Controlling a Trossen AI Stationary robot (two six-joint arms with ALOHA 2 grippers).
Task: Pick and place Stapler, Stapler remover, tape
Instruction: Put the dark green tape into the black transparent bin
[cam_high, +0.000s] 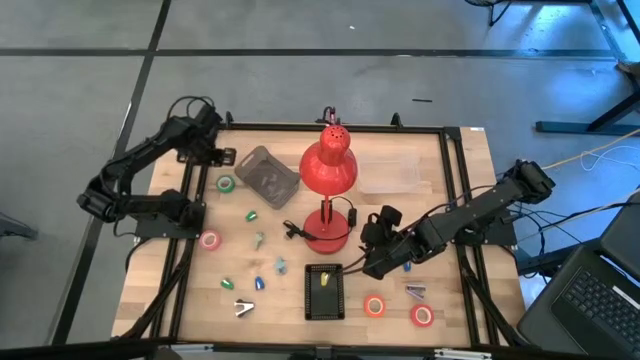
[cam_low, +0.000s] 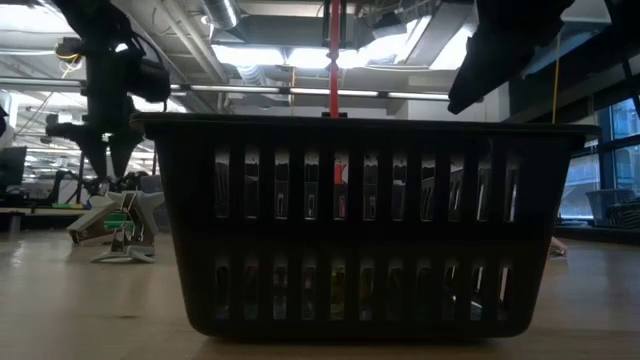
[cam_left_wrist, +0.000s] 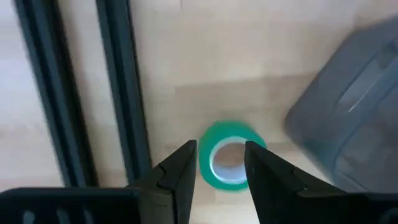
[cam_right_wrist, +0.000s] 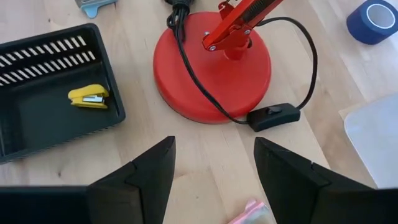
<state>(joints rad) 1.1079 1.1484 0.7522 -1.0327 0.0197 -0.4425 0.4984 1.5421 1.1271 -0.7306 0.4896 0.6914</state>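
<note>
A green tape roll (cam_high: 226, 184) lies flat on the table near its left edge. My left gripper (cam_high: 222, 157) hovers over it, open. In the left wrist view the tape roll (cam_left_wrist: 229, 163) shows between and beyond the fingers of the left gripper (cam_left_wrist: 217, 167). A yellow stapler (cam_right_wrist: 89, 97) lies inside the black basket (cam_high: 323, 291). Other tape rolls lie flat: a pink one (cam_high: 209, 240), an orange one (cam_high: 374, 305) and a red one (cam_high: 421, 316). My right gripper (cam_high: 372, 250) is open above the table, to the right of the basket and the red lamp's base (cam_right_wrist: 211, 62).
The red lamp (cam_high: 328, 165) stands mid-table, its cord and switch (cam_right_wrist: 273, 116) trailing by the base. A grey tray (cam_high: 267, 175) and a clear container (cam_high: 388, 172) sit toward the far side. Small items (cam_high: 258, 238) and a silver piece (cam_high: 243, 308) lie left of the basket. A black frame (cam_high: 180, 250) borders the table.
</note>
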